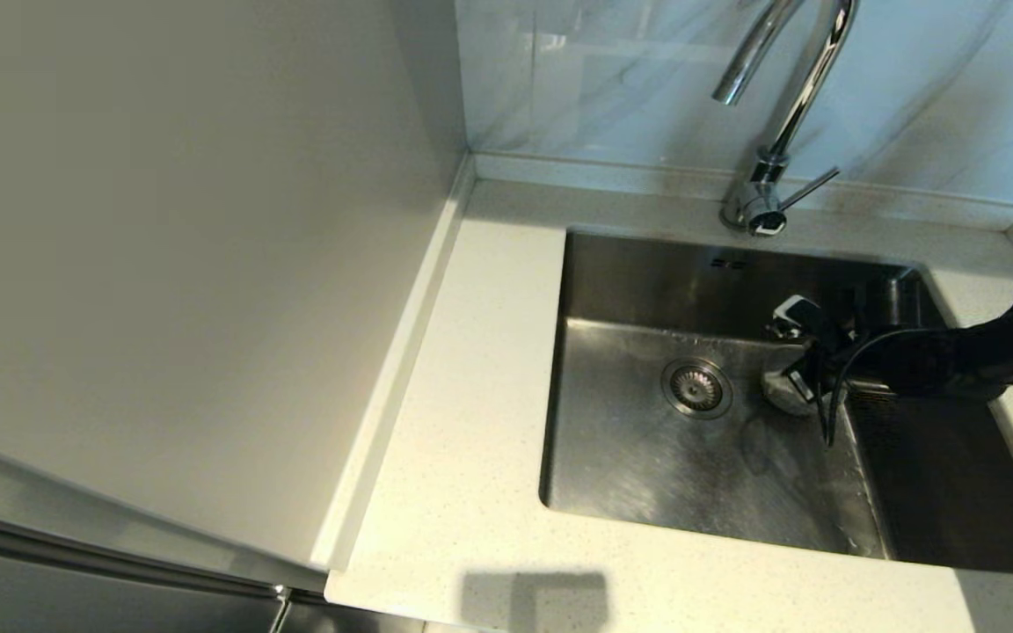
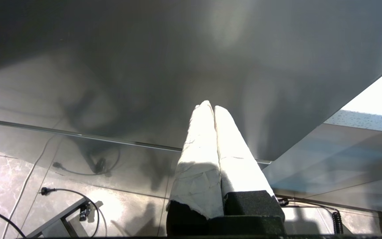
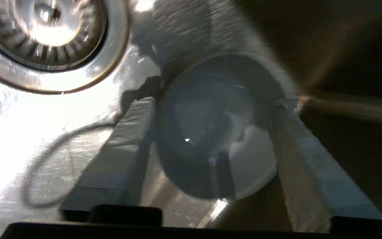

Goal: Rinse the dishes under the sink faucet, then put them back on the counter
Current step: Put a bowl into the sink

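Observation:
A light grey bowl [image 1: 779, 394] rests on the floor of the steel sink [image 1: 647, 492], right of the round drain strainer [image 1: 696, 387]. My right gripper [image 1: 792, 352] reaches in from the right and is open around the bowl, one finger on each side of it. In the right wrist view the bowl [image 3: 211, 132] fills the span between the padded fingers [image 3: 131, 139] of that gripper [image 3: 214, 101], with the drain [image 3: 51, 43] beyond. The chrome faucet [image 1: 788, 97] arches over the sink's back edge; no water shows. The white and pink bowls are out of view. My left gripper [image 2: 210, 108] is shut and empty, parked low.
The speckled counter [image 1: 471, 396] runs left of and in front of the sink, against a plain beige wall panel [image 1: 190, 264]. My dark right arm reaches over the sink's right part.

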Controlling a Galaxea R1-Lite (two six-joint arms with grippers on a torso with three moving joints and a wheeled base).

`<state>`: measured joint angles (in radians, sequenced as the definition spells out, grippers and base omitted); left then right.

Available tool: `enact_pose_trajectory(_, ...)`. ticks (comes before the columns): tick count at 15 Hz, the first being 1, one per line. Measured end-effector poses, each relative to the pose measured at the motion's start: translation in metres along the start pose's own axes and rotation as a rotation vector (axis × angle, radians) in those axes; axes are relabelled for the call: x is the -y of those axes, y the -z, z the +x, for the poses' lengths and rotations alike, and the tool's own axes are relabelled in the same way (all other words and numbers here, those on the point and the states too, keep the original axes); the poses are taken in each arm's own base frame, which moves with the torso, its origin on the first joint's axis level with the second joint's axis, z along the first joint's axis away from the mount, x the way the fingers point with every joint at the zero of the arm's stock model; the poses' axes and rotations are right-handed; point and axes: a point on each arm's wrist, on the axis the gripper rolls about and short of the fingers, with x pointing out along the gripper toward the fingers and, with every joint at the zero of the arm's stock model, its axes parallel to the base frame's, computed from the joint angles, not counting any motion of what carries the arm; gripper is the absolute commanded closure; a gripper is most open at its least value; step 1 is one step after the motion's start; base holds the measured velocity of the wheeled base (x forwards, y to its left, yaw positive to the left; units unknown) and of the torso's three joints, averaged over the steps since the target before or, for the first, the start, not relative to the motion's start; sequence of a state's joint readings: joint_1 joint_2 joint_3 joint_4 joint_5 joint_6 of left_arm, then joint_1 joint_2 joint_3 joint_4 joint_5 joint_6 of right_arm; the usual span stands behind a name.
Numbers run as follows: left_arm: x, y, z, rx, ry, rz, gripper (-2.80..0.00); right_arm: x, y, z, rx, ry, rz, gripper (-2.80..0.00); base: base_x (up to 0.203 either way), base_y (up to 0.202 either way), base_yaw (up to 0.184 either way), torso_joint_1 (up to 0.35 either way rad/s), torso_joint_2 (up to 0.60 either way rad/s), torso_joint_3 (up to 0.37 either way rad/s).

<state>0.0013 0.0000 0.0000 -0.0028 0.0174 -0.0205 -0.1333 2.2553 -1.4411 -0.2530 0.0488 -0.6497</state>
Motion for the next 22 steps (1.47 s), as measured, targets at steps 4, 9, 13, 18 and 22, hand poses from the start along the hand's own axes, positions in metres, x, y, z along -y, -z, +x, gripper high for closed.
enact_pose_trajectory(4, 0.0, 0.0, 0.0, 0.0, -0.001, 0.0, 0.0, 0.034, -0.021, -0.072, 0.058, -0.028, 0.061, -2.8, 0.0, 0.0, 0.0, 0.0, 0.0, 0.0)
enact_pose_trajectory(9, 0.0, 0.0, 0.0, 0.0, 0.0, 0.0, 0.0, 0.055, -0.046, -0.17, 0.152, -0.063, 0.114, -2.8, 0.0, 0.0, 0.0, 0.0, 0.0, 0.0)
enact_pose_trajectory(13, 0.0, 0.0, 0.0, 0.0, 0.0, 0.0, 0.0, 0.058, -0.072, -0.211, 0.269, -0.026, 0.149, -2.8, 0.0, 0.0, 0.0, 0.0, 0.0, 0.0)
enact_pose_trajectory(18, 0.0, 0.0, 0.0, 0.0, -0.001, 0.0, 0.0, 0.059, -0.095, -0.232, 0.37, 0.002, 0.144, 0.0, 0.0, 0.0, 0.0, 0.0, 0.0, 0.0)
enact_pose_trajectory(22, 0.0, 0.0, 0.0, 0.0, 0.0, -0.001, 0.0, 0.055, -0.103, -0.235, 0.417, 0.006, 0.128, 0.0, 0.0, 0.0, 0.0, 0.0, 0.0, 0.0)
